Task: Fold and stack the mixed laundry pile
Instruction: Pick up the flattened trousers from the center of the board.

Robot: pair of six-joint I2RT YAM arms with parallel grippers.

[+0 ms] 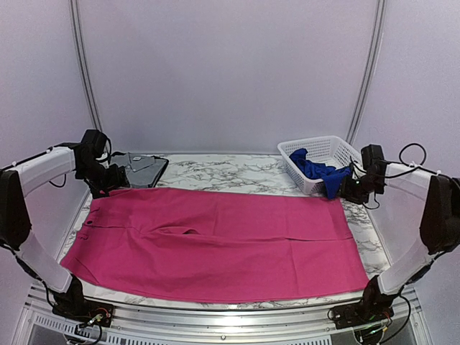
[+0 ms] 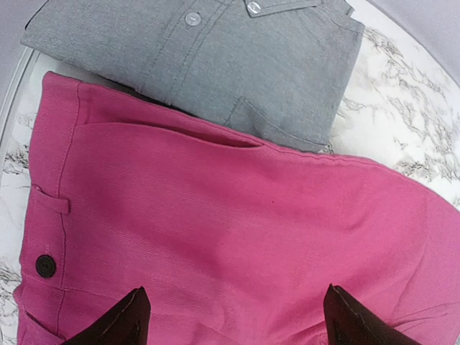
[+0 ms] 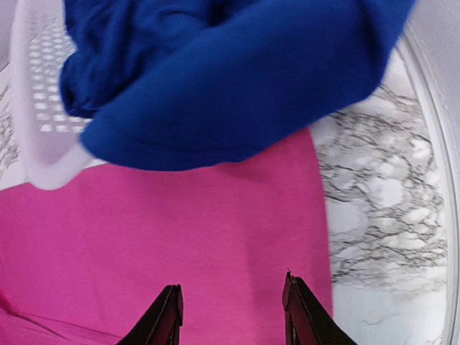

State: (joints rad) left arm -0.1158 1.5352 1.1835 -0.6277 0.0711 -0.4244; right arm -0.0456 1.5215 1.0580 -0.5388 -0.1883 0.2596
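The large magenta-pink garment (image 1: 215, 241) lies spread flat over most of the table, waistband to the left, with a small wrinkle near its middle. The smaller royal blue garment (image 1: 316, 171) sits in the white basket (image 1: 323, 144) and hangs over the basket's front rim. My left gripper (image 1: 110, 183) hovers open over the pink garment's (image 2: 215, 201) back left corner, near its waistband button; nothing is between its fingers (image 2: 235, 291). My right gripper (image 1: 351, 190) stands open over the pink cloth's (image 3: 180, 223) back right corner, just below the hanging blue cloth (image 3: 237, 79). Its jaws (image 3: 232, 284) hold nothing.
A folded grey buttoned shirt (image 1: 140, 171) lies at the back left, its edge touching the pink waistband (image 2: 237, 57). The white mesh basket (image 3: 36, 108) stands at the back right. Bare marble table (image 1: 223, 172) shows behind the pink garment and along the right edge (image 3: 388, 194).
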